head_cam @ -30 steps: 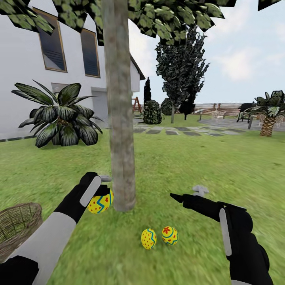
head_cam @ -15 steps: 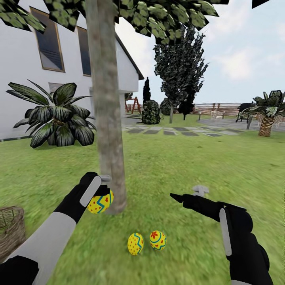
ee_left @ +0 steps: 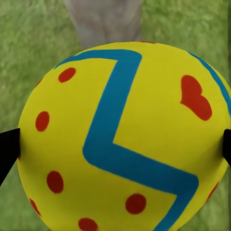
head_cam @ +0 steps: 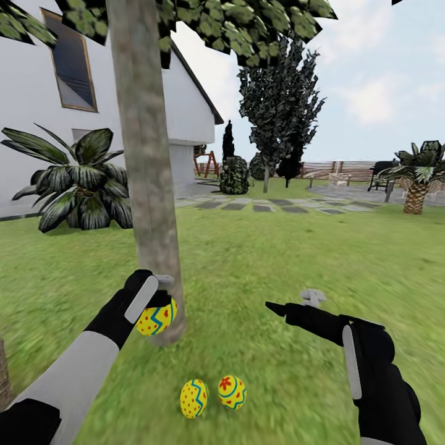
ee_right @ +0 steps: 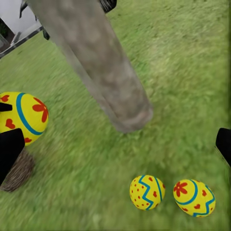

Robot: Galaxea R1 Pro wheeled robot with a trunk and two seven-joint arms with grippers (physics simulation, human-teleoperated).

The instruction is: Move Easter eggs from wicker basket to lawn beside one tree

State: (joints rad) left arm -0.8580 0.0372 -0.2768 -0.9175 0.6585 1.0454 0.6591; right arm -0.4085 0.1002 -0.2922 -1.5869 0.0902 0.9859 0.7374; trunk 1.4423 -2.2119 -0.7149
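Observation:
My left gripper (head_cam: pixel 150 295) is shut on one yellow Easter egg (head_cam: pixel 157 317), held just off the lawn (head_cam: pixel 259 266) in front of the base of the tree (head_cam: pixel 143 185). Up close, this egg (ee_left: pixel 120 139) sits between the two dark fingertips (ee_left: pixel 6 150). Two more eggs (head_cam: pixel 193 398) (head_cam: pixel 232 392) lie side by side on the grass, a short way in front of the trunk (ee_right: pixel 101 67). My right gripper (head_cam: pixel 290 303) hovers open and empty to the right of them. A sliver of the wicker basket (head_cam: pixel 2 378) shows at the left edge, and the basket (ee_right: pixel 17 175) also appears beyond the held egg.
A broad-leaved bush (head_cam: pixel 77 185) stands by the white house (head_cam: pixel 37 123) at the left. Grey stepping stones (head_cam: pixel 259 207), dark cypress-like trees (head_cam: pixel 278 105), a fence and a short palm (head_cam: pixel 419 179) lie far off. Open grass stretches to the right of the tree.
The whole picture has slid left, so the camera has moved; tree, lying eggs and basket sit further left in view. Both arms keep their pose, the left still holding its egg.

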